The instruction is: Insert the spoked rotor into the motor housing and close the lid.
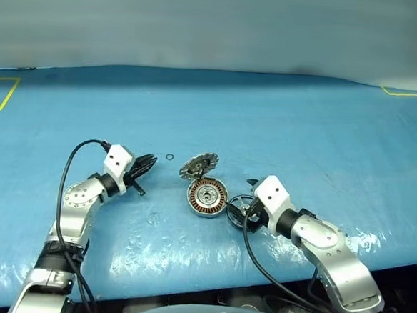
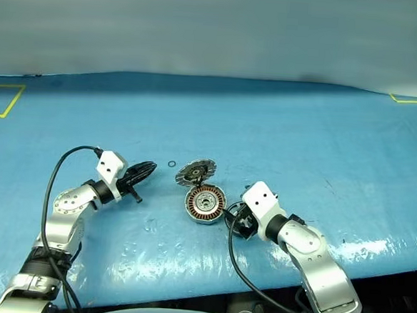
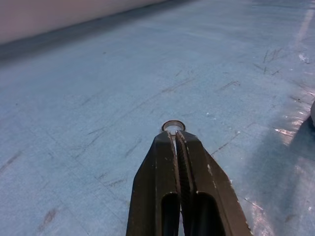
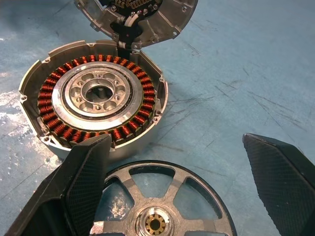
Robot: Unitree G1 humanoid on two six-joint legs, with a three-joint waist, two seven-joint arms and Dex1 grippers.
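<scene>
- The blue table [image 1: 282,126] carries everything; the parts sit close to its near edge, about midway between its left and right ends, and yellow tape marks show toward its far left and far right corners.
- The right gripper [image 4: 182,162] reaches in from the near right, its two black fingers [image 4: 78,187] spread wide apart with nothing clamped between them.
- The left gripper [image 3: 176,138] hangs over the table to the left of the parts, clear of them all; its fingers stand almost together with only a thin slit between, and hold nothing.
- The motor housing [image 4: 93,98] lies flat near the near edge, open side up, a ring of copper windings around a silver centre.
- The lid [image 1: 198,164] stands tilted up at the housing's far side, touching its rim, inner face showing.
- The spoked rotor [image 4: 162,201] lies flat on the table just beside the housing, on its near right, under the gap between the right gripper's open fingers; I cannot tell whether they touch it.
- A tiny ring [image 1: 169,156] lies on the table beyond the left gripper's tips, left of the lid and apart from it.
</scene>
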